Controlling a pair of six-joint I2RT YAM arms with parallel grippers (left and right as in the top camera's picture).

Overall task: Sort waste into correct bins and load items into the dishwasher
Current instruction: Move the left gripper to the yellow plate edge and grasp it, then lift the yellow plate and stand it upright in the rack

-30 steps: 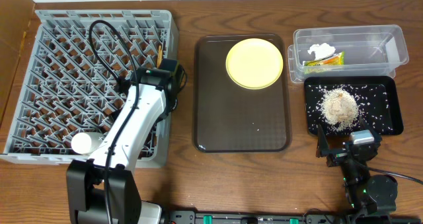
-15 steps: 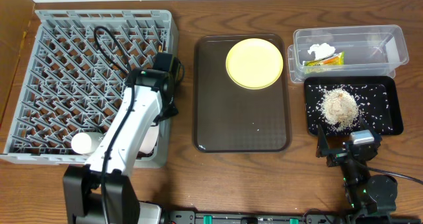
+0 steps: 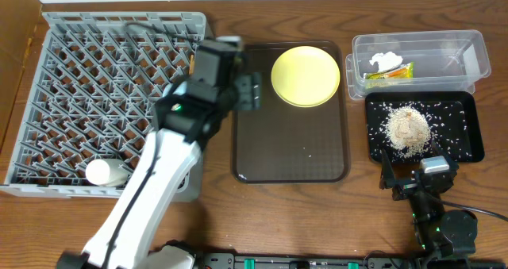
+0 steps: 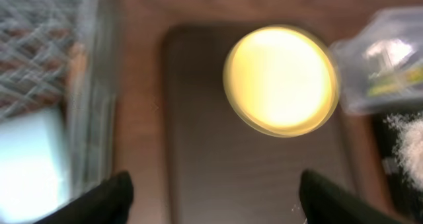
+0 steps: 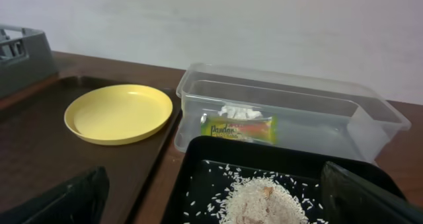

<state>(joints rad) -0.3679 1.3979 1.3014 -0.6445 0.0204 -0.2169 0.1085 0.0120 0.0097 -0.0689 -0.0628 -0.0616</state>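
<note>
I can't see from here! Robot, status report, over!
Left gripper open, empty, over brown tray. Right gripper open, empty. Yellow plate on tray, nothing blocking.

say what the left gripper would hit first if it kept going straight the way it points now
Probably the dark brown tray, just short of the yellow plate. The left gripper is open and aimed down at it, though blur leaves depth unclear.

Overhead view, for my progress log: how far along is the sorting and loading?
Done: wrapper and tissue sit in the clear tub, rice on the black tray, a white cup in the rack. In hand: nothing; the left gripper hovers open by the yellow plate. Left: that plate, on the brown tray.
</note>
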